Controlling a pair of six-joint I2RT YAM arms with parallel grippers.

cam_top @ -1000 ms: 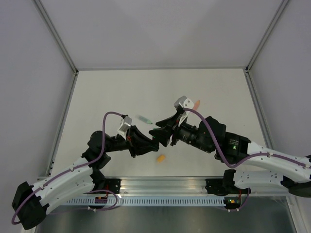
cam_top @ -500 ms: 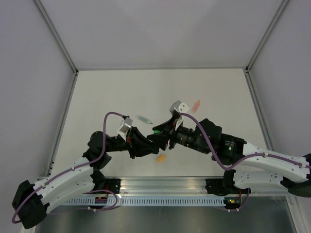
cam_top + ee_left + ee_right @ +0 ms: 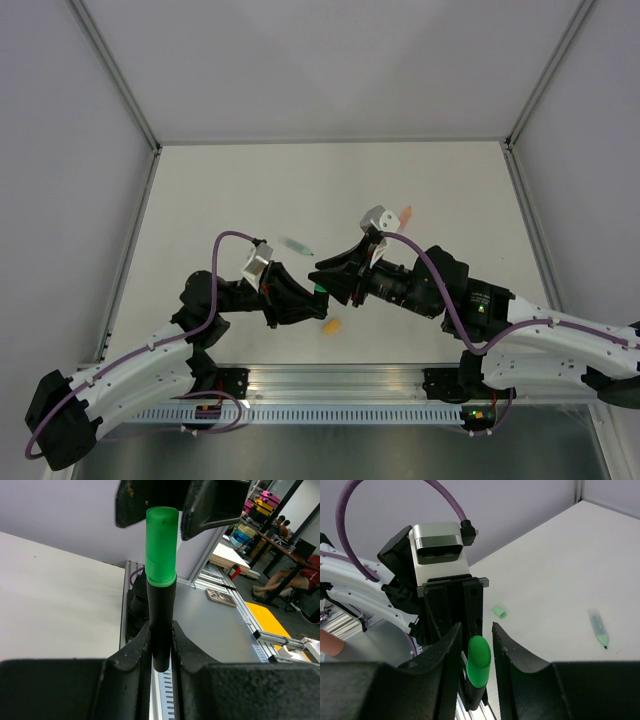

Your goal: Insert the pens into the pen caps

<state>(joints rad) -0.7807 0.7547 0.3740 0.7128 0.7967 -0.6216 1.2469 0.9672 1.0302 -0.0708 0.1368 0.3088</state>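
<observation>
L end effector clamps black pen; green cap on its tip, coaxial, sits btwn R end effector fingers. They don't pinch it yet.

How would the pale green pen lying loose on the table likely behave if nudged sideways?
The pale green pen looks round-bodied and lies flat, so it would probably roll. It is small, translucent plastic, so likely light and quick to skid on the smooth table. It looks rigid, so it should not bend when gripped.
</observation>
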